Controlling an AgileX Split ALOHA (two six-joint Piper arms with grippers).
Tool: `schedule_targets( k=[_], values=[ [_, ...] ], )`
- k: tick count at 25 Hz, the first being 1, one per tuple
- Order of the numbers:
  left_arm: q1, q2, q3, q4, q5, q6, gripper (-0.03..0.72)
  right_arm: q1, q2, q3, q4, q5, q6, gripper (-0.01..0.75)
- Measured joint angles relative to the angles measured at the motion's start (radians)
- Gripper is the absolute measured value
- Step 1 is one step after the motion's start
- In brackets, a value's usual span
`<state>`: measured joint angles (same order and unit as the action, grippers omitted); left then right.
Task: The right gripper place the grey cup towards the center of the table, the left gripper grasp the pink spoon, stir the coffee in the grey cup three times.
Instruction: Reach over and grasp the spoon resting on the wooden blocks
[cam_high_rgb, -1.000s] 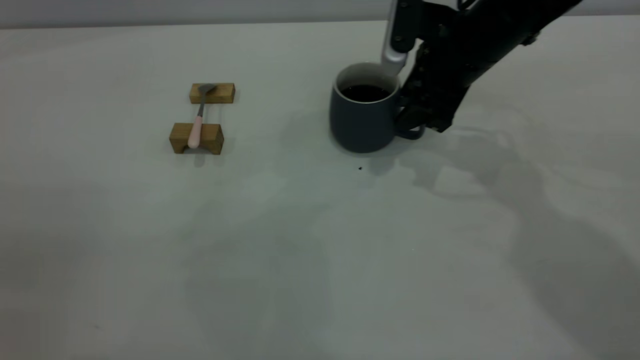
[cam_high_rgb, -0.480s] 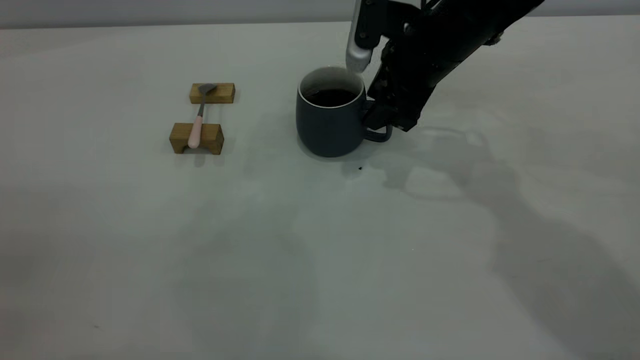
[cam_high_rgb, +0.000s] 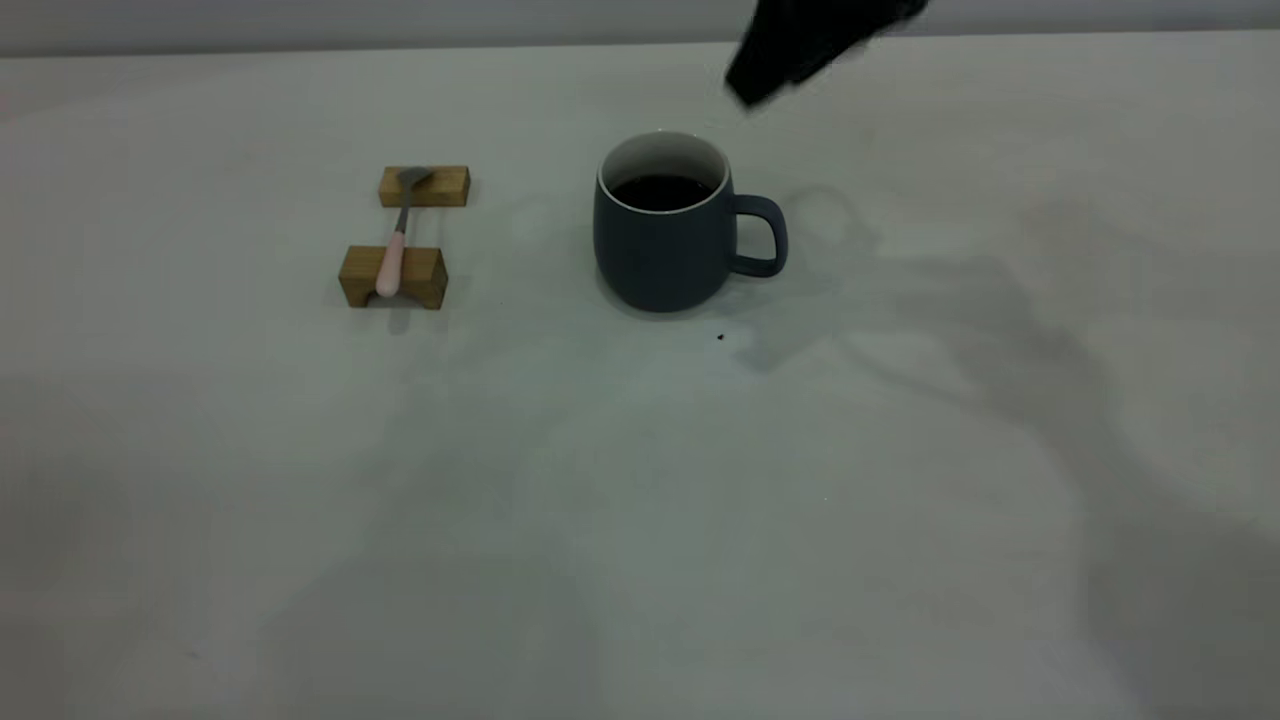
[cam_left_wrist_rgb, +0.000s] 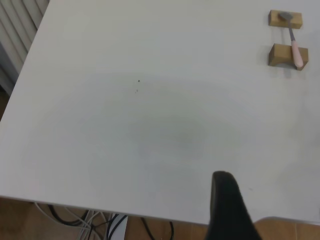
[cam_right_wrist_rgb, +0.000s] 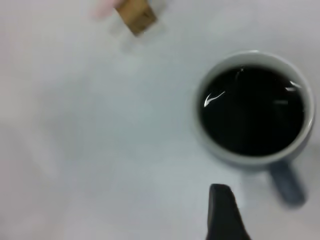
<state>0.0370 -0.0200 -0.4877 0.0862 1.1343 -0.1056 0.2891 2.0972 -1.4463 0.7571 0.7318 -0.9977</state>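
Spoon at 9 o'clock of the cup, well apart from it, laid across two blocks: pink handle on the near block toward 6 o'clock, metal bowl on the far one toward 12. Untouched, with nothing near it. Left gripper outside the exterior view, poised high over bare table and seeing the spoon far off; opening impossible to tell. Cup upright near the table's centre, handle toward 3 o'clock, coffee dark and well below the rim; speck at its 5 o'clock. Right gripper at 1 o'clock of the cup, raised and clear of it, holding nothing, arm slanting up out of view toward 2 o'clock; spread impossible to tell. Judged from this: placing step done, spoon grasp next. Calls for bringing the left gripper across to the blocks, lining up across the pink handle between the two supports, closing there, lifting clear, then carrying the bowl toward 3 o'clock into the coffee without knocking the rim.
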Motion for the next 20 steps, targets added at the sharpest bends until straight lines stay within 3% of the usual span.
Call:
schedule_targets(
  k=[4,7,12,17,20],
  values=[
    [0.0,0.0,0.0,0.0,0.0,0.0,0.506,0.0,-0.199,0.007,-0.324,0.201,0.515,0.498],
    [0.0,0.0,0.0,0.0,0.0,0.0,0.506,-0.001,-0.361,0.093,-0.542,0.294,0.742,0.498],
    [0.0,0.0,0.0,0.0,0.0,0.0,0.506,-0.002,-0.686,0.407,-0.722,0.338,0.931,0.498],
    [0.0,0.0,0.0,0.0,0.0,0.0,0.506,-0.021,-0.956,0.712,-0.757,0.35,1.005,0.498],
    [0.0,0.0,0.0,0.0,0.0,0.0,0.506,-0.069,-1.107,0.847,-0.763,0.369,1.028,0.498]
  ],
)
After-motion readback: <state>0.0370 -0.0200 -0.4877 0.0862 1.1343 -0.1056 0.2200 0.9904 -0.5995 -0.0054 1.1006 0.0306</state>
